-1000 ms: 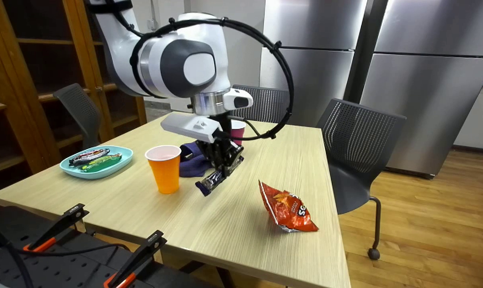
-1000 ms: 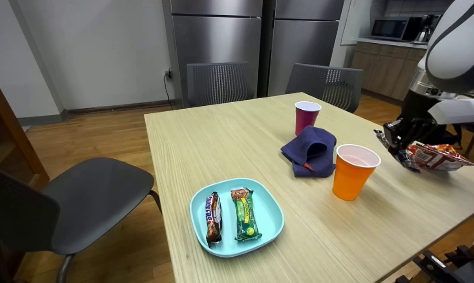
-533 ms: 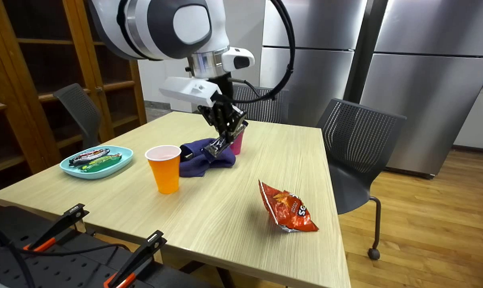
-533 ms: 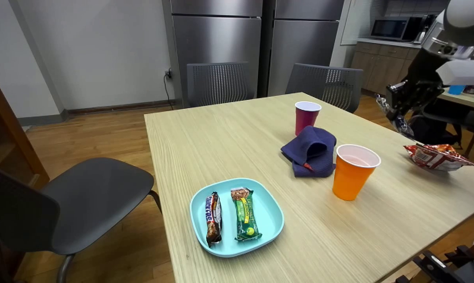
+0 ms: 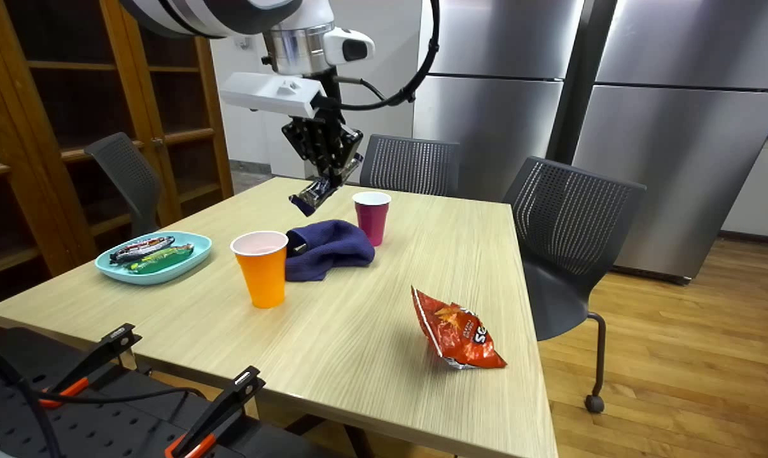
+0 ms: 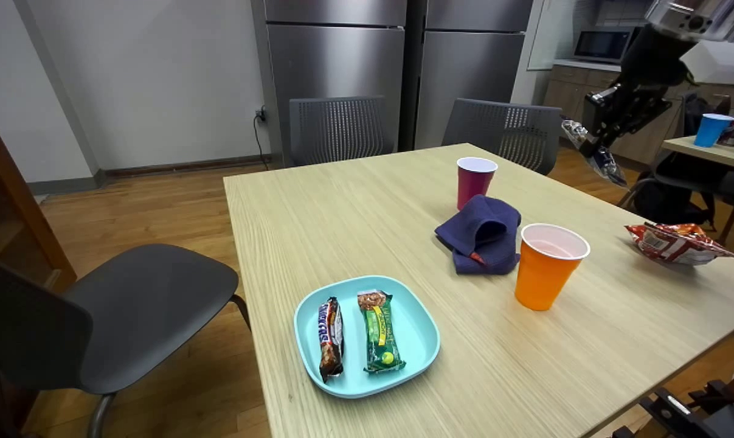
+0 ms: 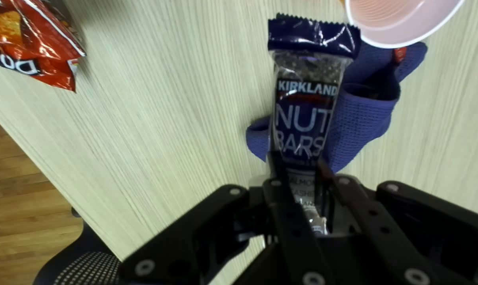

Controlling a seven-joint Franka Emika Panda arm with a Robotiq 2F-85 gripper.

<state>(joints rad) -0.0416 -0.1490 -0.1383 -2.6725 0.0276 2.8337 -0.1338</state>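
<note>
In my wrist view, the clamped jaws obscure some lower print on the nut bar (image 7: 305,116); frame edges crop the orange cup (image 7: 403,19) and red chip bag (image 7: 31,45). In an exterior view, the blue towel (image 6: 488,250) partly masks the magenta cup (image 6: 475,182). In both exterior views, I find the arm (image 5: 298,48) truncated.

In an exterior view, the camera looks down across the table (image 5: 364,362), facing fridges (image 5: 676,178) at upper right. In an exterior view, it sits near the plate (image 6: 420,340) at lower centre, facing fridges at the top. Both exterior views share the orange cup (image 5: 267,280) and cloth (image 5: 333,251). The wrist view looks steeply down from close by, the gripper (image 7: 300,163) at the bottom.
</note>
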